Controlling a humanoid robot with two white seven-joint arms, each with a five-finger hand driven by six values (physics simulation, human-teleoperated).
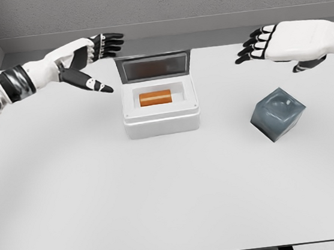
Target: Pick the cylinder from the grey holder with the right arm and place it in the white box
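- Head view: a white table (pixel 164 210) fills most of the frame, with a grey wall behind its far edge.
- The white box (pixel 161 110) sits just above the table's middle, toward 12 o'clock. Its lid (pixel 154 66) stands open and upright at the box's far side, showing a dark inner face.
- The orange cylinder (pixel 155 98) lies on its side inside the box's recess, long axis running left to right, near the middle of the compartment.
- The grey holder (pixel 277 114) stands at about 3 o'clock from the box, well apart from it. It is a dark, somewhat translucent cube, tilted so that one corner points down toward the table, and its top face shows a shallow round hollow with nothing in it.
- The right hand (pixel 275 43) hovers at roughly 2 o'clock from the box and at 12 o'clock from the holder, above the table's far side. Its dark-tipped fingers are spread and loosely extended toward the left, holding nothing; the thumb hangs below the palm.
- The left hand (pixel 90 58) comes in from the left edge and hovers at about 10 o'clock from the box, close to the lid's left corner. Its fingers are stretched out and apart, the thumb pointing down to the right, and it grips nothing.
- Neither hand touches the box, the holder or the cylinder.
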